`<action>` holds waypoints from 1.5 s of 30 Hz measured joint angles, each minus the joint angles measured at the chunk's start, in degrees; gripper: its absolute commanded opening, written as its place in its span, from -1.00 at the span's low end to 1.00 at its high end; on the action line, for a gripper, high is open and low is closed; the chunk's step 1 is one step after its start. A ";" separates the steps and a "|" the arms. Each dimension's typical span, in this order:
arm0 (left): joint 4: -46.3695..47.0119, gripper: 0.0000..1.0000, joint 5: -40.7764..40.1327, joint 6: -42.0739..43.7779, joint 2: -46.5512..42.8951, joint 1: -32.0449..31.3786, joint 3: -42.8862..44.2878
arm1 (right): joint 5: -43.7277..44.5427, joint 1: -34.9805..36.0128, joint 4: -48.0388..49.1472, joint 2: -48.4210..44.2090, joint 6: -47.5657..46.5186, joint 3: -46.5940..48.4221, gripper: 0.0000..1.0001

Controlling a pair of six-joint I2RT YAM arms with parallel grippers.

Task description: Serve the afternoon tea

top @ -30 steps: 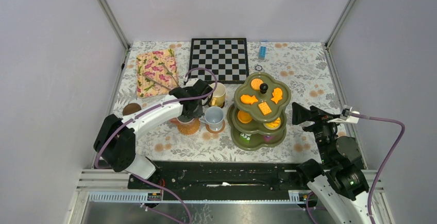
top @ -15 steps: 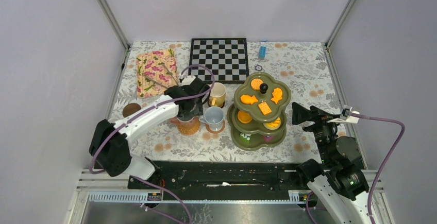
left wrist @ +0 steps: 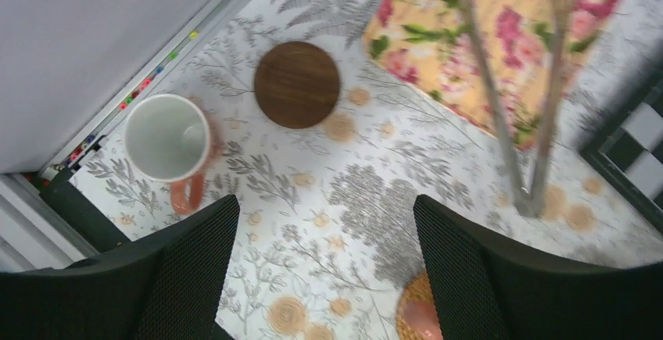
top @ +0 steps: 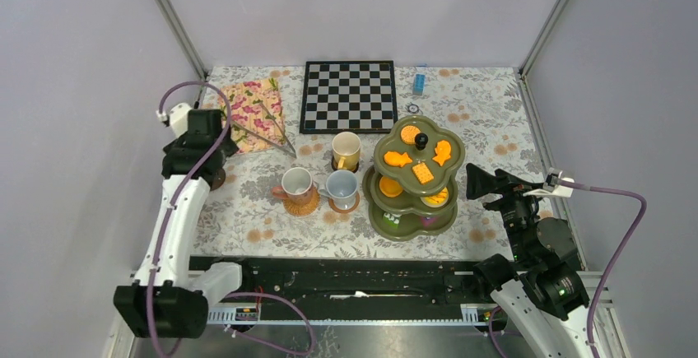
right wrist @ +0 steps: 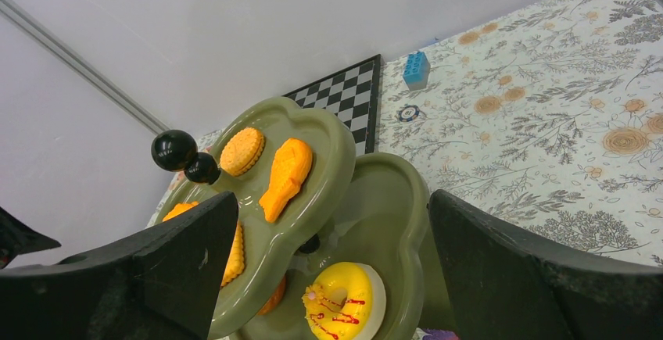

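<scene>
The olive-green three-tier stand [top: 416, 210] with its black knob [top: 421, 139] holds orange biscuits and a yellow doughnut [right wrist: 344, 301]. Left of it stand a cream-yellow mug [top: 346, 151], a pale blue mug [top: 342, 186] and a white mug [top: 295, 182] on a woven coaster [top: 303, 204]. My left gripper [top: 200, 160] hangs open and empty over the brown coaster [left wrist: 297, 84] at the table's left side. The left wrist view shows another white mug [left wrist: 166, 138] with an orange handle by the left rail. My right gripper [right wrist: 332, 199] is open, just right of the stand.
A chessboard [top: 348, 95] lies at the back. The floral tray [top: 251, 111] with tongs [top: 270, 127] lies at the back left. A blue brick [top: 420, 81] and a small ring [top: 412, 109] lie behind the stand. The enclosure wall runs close along the left.
My left gripper opened and let go of the white mug on the woven coaster, then swung left to above the brown coaster. The right arm has not moved.
</scene>
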 measured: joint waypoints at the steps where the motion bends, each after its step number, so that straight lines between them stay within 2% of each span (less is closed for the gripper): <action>1: 1.46 0.38 1.25 0.66 -0.24 3.50 -1.64 | 0.00 0.00 0.04 0.00 0.00 -0.02 0.97; 3: 4.68 0.22 4.92 1.16 0.85 9.60 -4.24 | -0.02 0.00 0.09 0.00 0.00 -0.22 0.97; 5: 8.31 -0.06 7.21 0.68 3.82 13.81 -6.05 | -0.09 0.00 0.02 0.00 0.00 -0.42 0.97; 6: 10.73 -0.11 8.37 0.39 6.08 15.21 -6.93 | -0.15 0.00 0.04 0.00 -0.02 -0.42 0.97; 11: 19.91 -0.16 9.70 -4.39 18.60 18.03 -10.08 | -0.46 0.00 0.04 -0.17 -0.04 -0.42 0.97; 14: 23.45 -0.28 9.68 -8.28 24.92 19.10 -11.15 | -0.44 0.00 0.04 -0.63 -0.04 -0.42 0.97; 17: 26.75 -0.39 9.57 -10.38 29.18 19.85 -11.30 | -0.46 0.00 0.02 -0.85 -0.04 -0.42 0.97; 21: 29.79 -0.43 9.75 -11.43 32.59 20.65 -11.26 | -0.46 0.00 -0.02 -0.85 -0.26 -0.42 0.97; 23: 30.64 -0.53 10.21 -12.02 33.77 21.24 -11.26 | -0.44 0.00 -0.02 -0.90 -0.48 -0.42 0.97; 24: 30.86 -0.64 10.60 -12.52 34.32 21.64 -11.28 | -0.44 0.00 -0.02 -0.96 -0.57 -0.42 0.97; 26: 31.65 -0.86 11.56 -13.49 34.71 22.69 -11.26 | -0.42 0.00 -0.02 -1.14 -0.72 -0.42 0.97; 28: 31.69 -0.94 13.07 -14.69 35.04 24.04 -10.95 | -0.42 0.00 -0.02 -1.25 -0.90 -0.42 0.97; 35: 32.92 -0.97 17.94 -16.39 34.86 25.92 -11.47 | -0.39 0.00 -0.04 -1.38 -1.16 -0.42 0.97; 41: 33.75 -0.99 24.68 -16.55 25.86 24.83 -21.05 | -0.15 0.00 -0.04 -1.38 -1.18 -0.42 0.97; 45: 30.49 -0.98 26.80 -17.22 19.58 20.55 -25.90 | 0.04 0.00 -0.02 -1.29 -1.25 -0.42 0.97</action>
